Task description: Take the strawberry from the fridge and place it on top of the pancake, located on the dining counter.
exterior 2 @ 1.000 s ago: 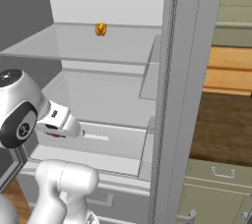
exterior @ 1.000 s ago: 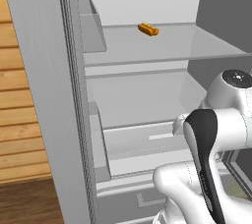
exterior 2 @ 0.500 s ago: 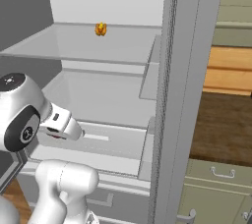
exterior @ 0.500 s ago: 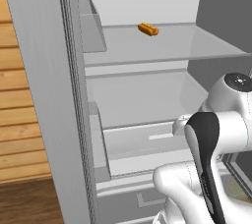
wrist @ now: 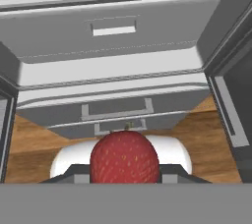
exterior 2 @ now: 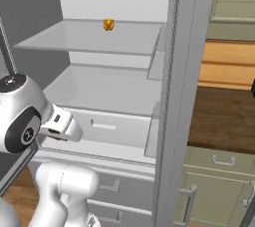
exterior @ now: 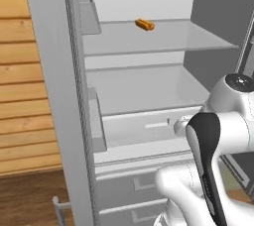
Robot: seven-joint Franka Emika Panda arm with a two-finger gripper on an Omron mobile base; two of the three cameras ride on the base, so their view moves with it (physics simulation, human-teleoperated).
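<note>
Jaws closed on the strawberry point(wrist: 125, 156), gripper point(wrist: 125, 169) partly shut around it; in the hand view the red fruit sits at the bottom centre between the finger tips, green stem nub on top. Beyond it: the fridge point(wrist: 113, 31) lower drawers, stacked, with recessed handles, and wood floor point(wrist: 29, 139) either side. Base views: fridge point(exterior: 144, 86) door open, white interior, glass shelves. Orange-yellow hotdog-like food point(exterior: 144, 24) lies on the upper shelf point(exterior: 163, 39) towards the back (same item at point(exterior 2: 108, 24) from the right side). Arm is folded low in front of the drawers, wrist just ahead of the crisper drawer point(exterior 2: 112, 126). Strawberry is outside the fridge compartment, held in front of the lower drawers.
</note>
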